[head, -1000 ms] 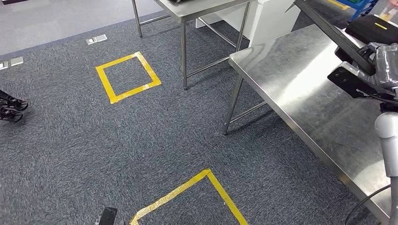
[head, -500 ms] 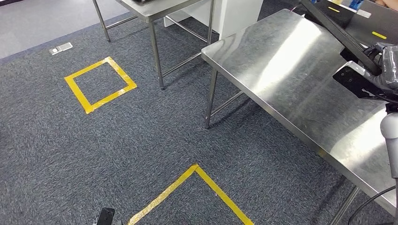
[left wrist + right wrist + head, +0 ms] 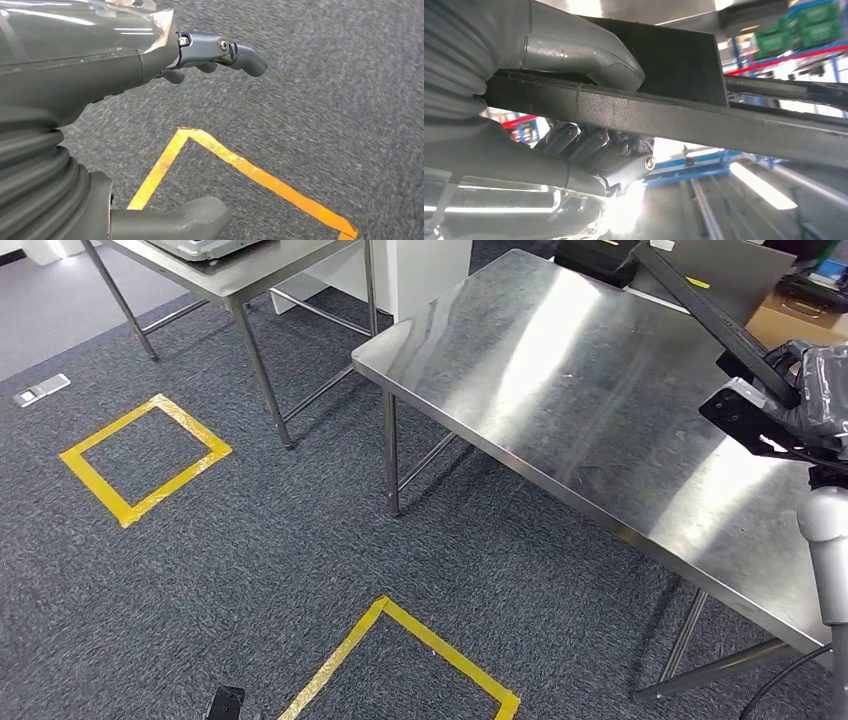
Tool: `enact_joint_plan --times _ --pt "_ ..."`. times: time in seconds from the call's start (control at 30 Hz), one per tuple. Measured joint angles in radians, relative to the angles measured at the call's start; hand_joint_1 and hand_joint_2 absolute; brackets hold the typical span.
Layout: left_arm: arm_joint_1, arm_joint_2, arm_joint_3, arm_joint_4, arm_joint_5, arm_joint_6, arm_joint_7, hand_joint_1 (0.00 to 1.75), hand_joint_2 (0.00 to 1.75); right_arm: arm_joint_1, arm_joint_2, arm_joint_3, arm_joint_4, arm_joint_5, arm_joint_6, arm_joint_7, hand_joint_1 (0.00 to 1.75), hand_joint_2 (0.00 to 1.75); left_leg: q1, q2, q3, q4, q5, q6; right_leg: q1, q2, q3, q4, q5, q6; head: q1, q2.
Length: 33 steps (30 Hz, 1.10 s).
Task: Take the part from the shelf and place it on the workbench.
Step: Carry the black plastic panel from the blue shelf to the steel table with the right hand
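My right hand (image 3: 815, 385) grips a long black metal part (image 3: 705, 310), a bar with a flat bracket plate (image 3: 745, 415) at its lower end. It hangs over the right side of the steel workbench (image 3: 560, 390), above the surface. In the right wrist view the thumb (image 3: 589, 57) lies over the black bar (image 3: 704, 120) and the fingers (image 3: 594, 147) wrap it from the other side. My left hand (image 3: 150, 100) hangs over the grey carpet with fingers apart and nothing in it.
A second steel table (image 3: 230, 275) stands at the back left. Yellow tape squares mark the carpet at the left (image 3: 140, 455) and near my feet (image 3: 420, 650). Dark boxes (image 3: 600, 255) and a cardboard box (image 3: 795, 315) sit behind the workbench.
The whole view has swung: the workbench has come toward the middle and the tape squares have slid left. My right hand keeps its grip on the black part.
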Motion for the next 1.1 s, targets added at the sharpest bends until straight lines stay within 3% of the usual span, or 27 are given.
enact_joint_plan --times 0.03,0.07,0.13,0.2,0.27,0.33,0.37,0.4,0.43,0.47,0.53,0.57,0.6,0.63,0.7,0.77,0.83,0.87,0.9,0.93,1.0,1.07,1.1 --pt "0.000 0.000 0.001 0.000 -0.001 0.001 0.002 0.00 1.75 -0.002 0.001 0.000 0.000 0.001 0.000 0.000 1.75 1.75 0.001 -0.016 0.014 -0.031 0.007 -0.001 0.003 0.013 -0.008 0.005 0.000 0.008 0.001 0.000" --pt "0.000 -0.001 0.002 0.000 -0.001 0.001 0.005 0.00 1.75 -0.003 0.001 0.000 0.001 0.002 0.000 0.001 1.75 1.75 -0.002 -0.018 0.017 -0.040 0.005 0.002 0.005 0.025 -0.015 0.007 0.002 0.017 0.001 0.000" --pt "-0.003 -0.001 0.003 0.000 -0.003 0.002 0.008 0.00 1.75 0.001 -0.007 -0.002 0.003 0.002 0.000 0.001 1.75 1.75 -0.011 0.007 0.018 -0.048 0.011 0.019 0.001 0.035 -0.027 0.003 0.008 0.034 0.001 0.000" --pt "-0.005 -0.002 0.004 0.000 -0.006 0.002 0.009 0.00 1.75 0.003 -0.020 -0.004 0.005 0.002 0.000 0.000 1.75 1.75 -0.013 0.033 0.024 -0.063 0.020 0.037 -0.002 -0.017 -0.052 0.038 -0.007 0.040 0.005 0.000" --pt "-0.006 -0.002 0.004 0.000 -0.010 0.001 0.009 0.00 1.75 0.002 -0.025 -0.005 0.006 0.002 0.000 0.000 1.75 1.75 -0.015 0.060 0.027 -0.070 0.023 0.045 -0.001 -0.080 -0.109 0.150 -0.053 0.041 0.011 0.000" --pt "-0.005 -0.003 0.004 0.000 -0.013 0.000 0.011 0.00 1.75 0.007 -0.024 -0.005 0.007 0.001 0.000 0.000 1.75 1.75 -0.016 0.090 0.026 -0.070 0.022 0.046 -0.002 -0.095 -0.165 0.263 -0.089 0.046 0.012 0.000" --pt "-0.006 -0.004 0.004 0.000 -0.015 0.000 0.012 0.00 1.75 0.011 -0.025 -0.005 0.008 0.001 0.001 0.000 1.75 1.75 -0.017 0.106 0.027 -0.070 0.020 0.046 -0.003 -0.097 -0.169 0.274 -0.087 0.052 0.012 0.000" --pt "-0.006 -0.005 0.004 0.000 -0.017 0.000 0.013 0.00 1.75 0.014 -0.026 -0.005 0.008 0.001 0.001 0.002 1.75 1.75 -0.016 0.120 0.027 -0.070 0.019 0.045 -0.003 -0.103 -0.152 0.242 -0.071 0.060 0.012 0.000" --pt "-0.007 -0.006 0.004 0.000 -0.019 -0.001 0.014 0.00 1.75 0.015 -0.028 -0.006 0.007 0.000 0.001 0.004 1.75 1.75 -0.016 0.134 0.029 -0.070 0.017 0.043 -0.004 -0.117 -0.115 0.175 -0.046 0.067 0.012 0.000" --pt "-0.007 -0.007 0.004 0.000 -0.021 -0.001 0.016 0.00 1.75 0.014 -0.031 -0.007 0.007 0.000 0.002 0.006 1.75 1.75 -0.016 0.146 0.031 -0.070 0.015 0.040 -0.002 -0.144 -0.075 0.099 -0.022 0.069 0.013 0.000" --pt "-0.009 -0.010 0.004 0.000 -0.024 -0.003 0.018 0.00 1.75 0.012 -0.035 -0.009 0.006 0.000 0.004 0.009 1.75 1.75 -0.022 0.168 0.038 -0.071 0.009 0.030 0.013 -0.182 -0.020 0.002 0.008 0.058 0.013 0.000" --pt "-0.010 -0.011 0.004 0.000 -0.025 -0.004 0.019 0.00 1.75 0.012 -0.037 -0.010 0.005 0.000 0.005 0.011 1.75 1.75 -0.025 0.179 0.043 -0.073 0.007 0.025 0.021 -0.186 -0.014 -0.010 0.011 0.047 0.013 0.000" --pt "-0.012 -0.012 0.004 0.000 -0.026 -0.005 0.020 0.00 1.75 0.012 -0.040 -0.011 0.005 0.001 0.006 0.012 1.75 1.75 -0.027 0.191 0.047 -0.075 0.004 0.021 0.026 -0.172 -0.013 -0.010 0.013 0.039 0.013 0.000" --pt "-0.014 -0.012 0.004 0.000 -0.026 -0.006 0.022 0.00 1.75 0.014 -0.044 -0.012 0.004 0.001 0.007 0.014 1.75 1.75 -0.027 0.197 0.051 -0.076 0.001 0.016 0.021 -0.159 -0.013 -0.012 0.015 0.031 0.012 0.000" --pt "-0.020 -0.012 0.004 0.000 -0.028 -0.007 0.026 0.00 1.75 0.015 -0.051 -0.014 0.002 0.003 0.007 0.016 1.75 1.75 -0.023 0.158 0.044 -0.049 -0.023 0.007 0.007 -0.136 -0.010 -0.016 0.018 0.014 0.008 0.000" --pt "-0.020 -0.011 0.004 0.000 -0.029 -0.009 0.032 0.00 1.75 0.013 -0.052 -0.013 -0.001 0.004 0.008 0.017 1.75 1.75 -0.019 0.090 -0.005 0.059 -0.083 0.003 -0.002 -0.111 -0.008 -0.018 0.019 -0.006 0.004 0.000" --pt "-0.019 -0.010 0.004 0.000 -0.029 -0.012 0.038 0.00 1.75 0.016 -0.048 -0.012 -0.001 0.005 0.010 0.017 1.75 1.75 -0.018 0.065 -0.072 0.188 -0.135 0.003 0.002 -0.083 -0.009 -0.018 0.020 -0.016 0.002 0.000" --pt "-0.018 -0.010 0.004 0.000 -0.029 -0.013 0.041 0.00 1.75 0.019 -0.047 -0.011 -0.001 0.005 0.011 0.017 1.75 1.75 -0.018 0.063 -0.089 0.216 -0.135 0.003 0.004 -0.067 -0.009 -0.017 0.020 -0.017 0.002 0.000" --pt "-0.019 -0.010 0.004 0.000 -0.029 -0.014 0.045 0.00 1.75 0.021 -0.047 -0.011 -0.002 0.006 0.011 0.017 1.75 1.75 -0.017 0.062 -0.088 0.204 -0.114 0.004 0.004 -0.052 -0.009 -0.015 0.020 -0.017 0.002 0.000" --pt "-0.019 -0.010 0.004 0.000 -0.029 -0.014 0.049 0.00 1.75 0.022 -0.047 -0.012 -0.002 0.006 0.011 0.017 1.75 1.75 -0.015 0.055 -0.068 0.154 -0.077 0.005 0.004 -0.036 -0.009 -0.013 0.020 -0.017 0.002 0.000" --pt "-0.019 -0.009 0.004 0.000 -0.029 -0.014 0.058 0.00 1.75 0.023 -0.047 -0.012 -0.003 0.008 0.011 0.018 1.75 1.75 -0.008 0.019 -0.008 0.018 -0.009 0.008 0.007 -0.008 -0.013 -0.005 0.018 -0.014 0.002 0.000" --pt "-0.019 -0.009 0.004 0.000 -0.029 -0.016 0.064 0.00 1.75 0.028 -0.049 -0.013 -0.004 0.019 0.008 0.018 1.75 1.75 -0.006 -0.005 0.022 -0.050 0.010 0.012 0.012 0.014 -0.020 0.001 0.018 -0.004 0.003 0.000" --pt "-0.020 -0.009 0.004 0.000 -0.030 -0.021 0.069 0.00 1.75 0.034 -0.053 -0.014 -0.006 0.027 0.005 0.018 1.75 1.75 -0.010 0.000 0.024 -0.056 0.008 0.015 0.015 0.024 -0.024 0.001 0.019 0.005 0.003 0.000"
